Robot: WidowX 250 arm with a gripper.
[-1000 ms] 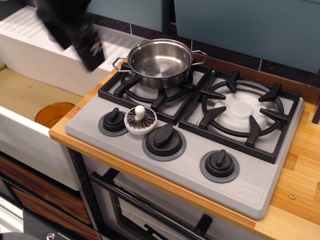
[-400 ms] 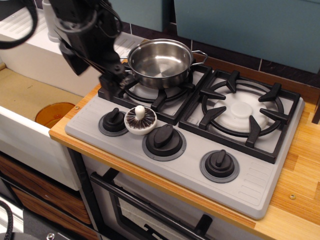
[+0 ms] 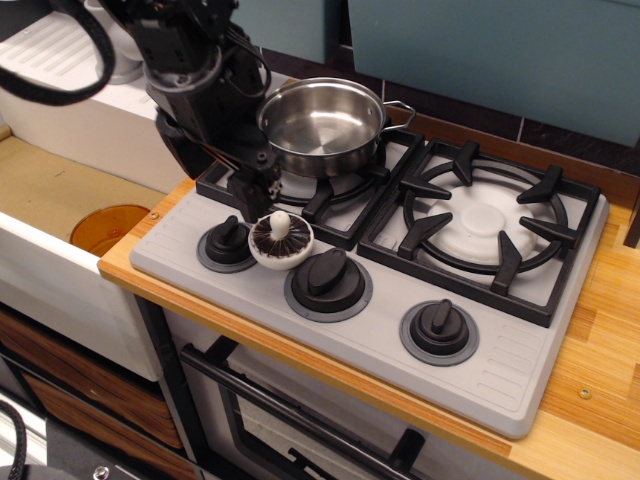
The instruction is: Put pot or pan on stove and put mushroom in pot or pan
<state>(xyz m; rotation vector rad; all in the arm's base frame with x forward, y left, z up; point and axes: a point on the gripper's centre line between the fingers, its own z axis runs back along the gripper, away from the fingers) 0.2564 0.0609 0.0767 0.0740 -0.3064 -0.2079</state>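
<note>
The grey two-burner toy stove (image 3: 520, 375) with black grates lay on the wooden counter (image 3: 600, 340). The shiny shallow stainless-steel pot (image 3: 322, 125) sat on its left burner. The black robot gripper (image 3: 252, 196) hung at the pot's 8 o'clock; its fingers were wide apart. The small white-rimmed, brown-gilled toy mushroom (image 3: 280, 241) lay at the gripper's 5 o'clock, just below its tips, between two black knobs.

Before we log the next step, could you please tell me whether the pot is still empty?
Empty. The pot on the stove's left burner shows only bare steel inside; the mushroom lies gills-up among the knobs.
</note>
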